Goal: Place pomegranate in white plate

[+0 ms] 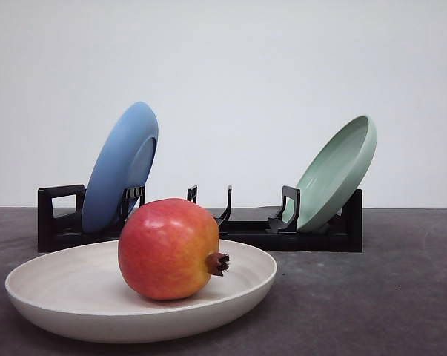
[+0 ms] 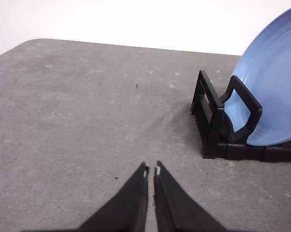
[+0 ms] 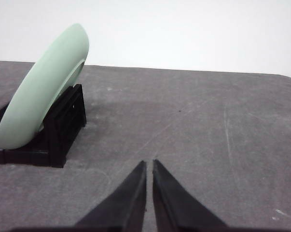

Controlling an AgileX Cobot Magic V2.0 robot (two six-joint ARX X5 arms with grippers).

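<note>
In the front view the pomegranate (image 1: 169,249), red fading to yellow-orange, rests inside the white plate (image 1: 53,297), its brown crown pointing right. The plate lies flat on the grey table near the front edge. My left gripper (image 2: 151,170) hovers shut over bare table, left of the rack's end, with nothing between its fingers. My right gripper (image 3: 148,164) is also shut and empty, over bare table to the right of the rack.
Behind the white plate stands a black dish rack (image 1: 334,233). A blue plate (image 1: 119,169) leans in its left slots and a pale green plate (image 1: 337,170) in its right slots. Grey table stretches to both sides of the rack.
</note>
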